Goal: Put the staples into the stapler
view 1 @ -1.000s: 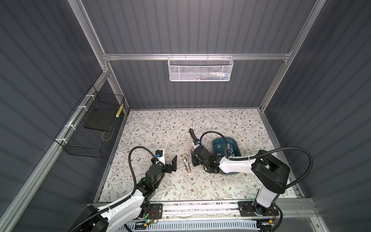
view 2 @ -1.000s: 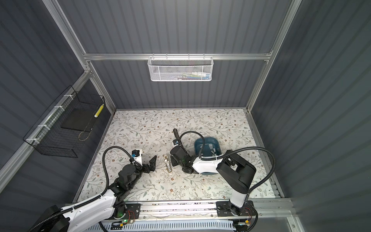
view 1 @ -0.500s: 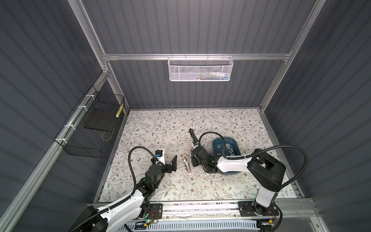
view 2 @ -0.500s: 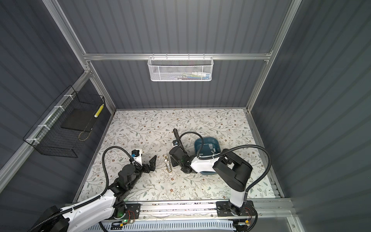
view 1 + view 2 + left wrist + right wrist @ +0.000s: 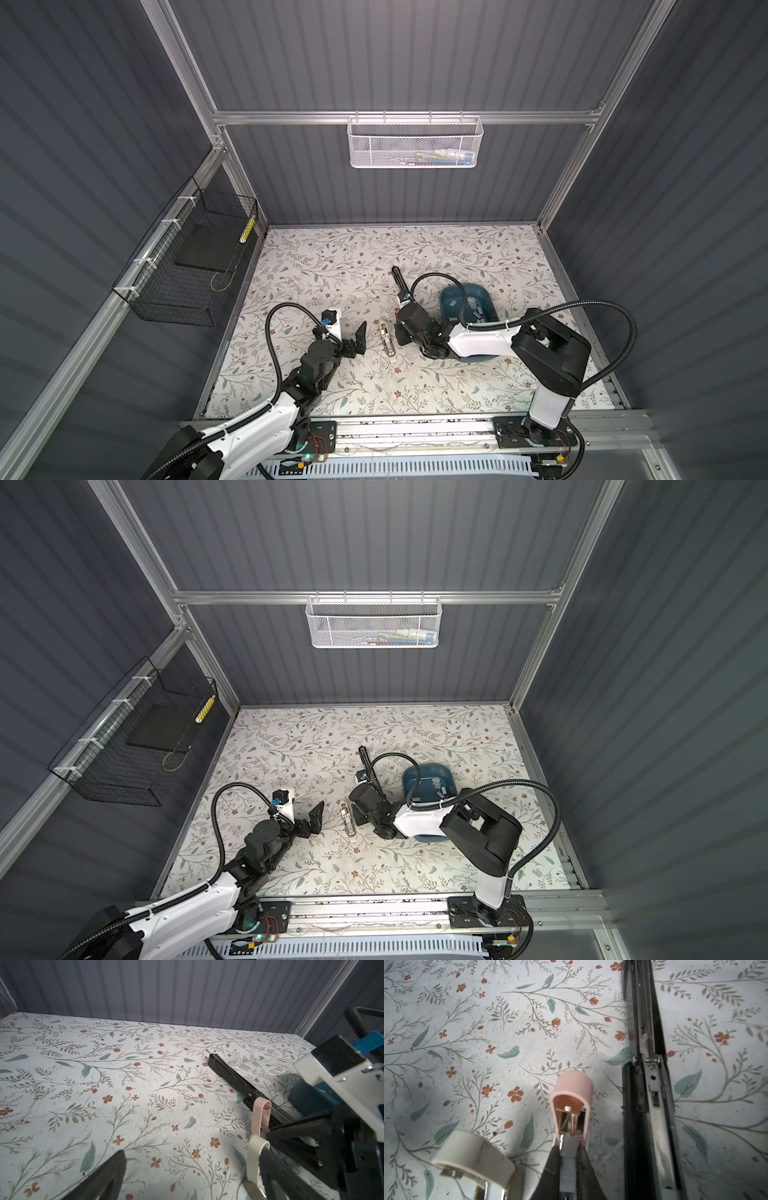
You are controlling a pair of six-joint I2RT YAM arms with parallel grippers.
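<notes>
Most of the staples [image 5: 473, 309] are seen as small grey strips lying loose in a blue bowl [image 5: 448, 296] on the right of the floral table [image 5: 332, 257]. The bowl is partly covered by the right arm [image 5: 482, 343] in both top views. The right gripper [image 5: 569, 1148] is clenched on a small grey strip of staples at a pink stapler [image 5: 571, 1093] (its open underside and spring are shown in the right wrist view), just beside a cream stapler [image 5: 386, 338] that lies on the table. A long black stapler [image 5: 400, 281] is laid opened flat nearby. The left gripper [image 5: 357, 341] is held with its jaws spread wide and nothing between them, near the cream stapler but apart from it. On the back wall a white mesh basket [image 5: 415, 143] is hung, its contents too blurred to name. In the black wire basket [image 5: 178, 286] on the left wall a dark flat slab [image 5: 208, 251] and a yellow stick [image 5: 248, 229] are kept.
</notes>
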